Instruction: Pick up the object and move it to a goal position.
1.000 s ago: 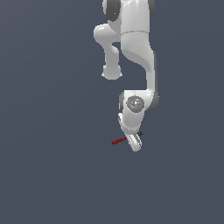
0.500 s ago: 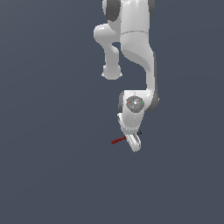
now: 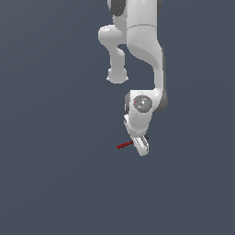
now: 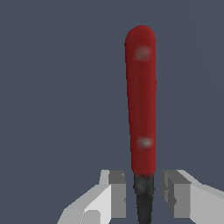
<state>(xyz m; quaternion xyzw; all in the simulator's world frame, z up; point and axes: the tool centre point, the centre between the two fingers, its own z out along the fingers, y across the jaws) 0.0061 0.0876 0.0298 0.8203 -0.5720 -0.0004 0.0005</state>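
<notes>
Presently we note the white Panda arm (image 3: 140, 46) reaching down from the top of the exterior view, its wrist bent so that the claw (image 3: 142, 148) sits low over the plain dark grey tabletop (image 3: 55, 183). The tool (image 3: 125, 145), a thin stick with a red handle, is held in the claw, its handle pointing out toward the exterior view's left while its dark end disappears at the claw's tip. In the wrist view we see the red handle (image 4: 141, 100) running straight away from the camera, with two pale spots on it, and narrowing into a dark shaft (image 4: 143, 197) that passes between the two pale grey fingers (image 4: 114, 192). Both fingers seem to stand apart from the shaft, with a visible strip of tabletop on either side, but the tool moves along with the claw, so we record the claw as holding it. We cannot tell from either view whether the tool rests flat on the tabletop. The black head of the tool is hidden from us.
</notes>
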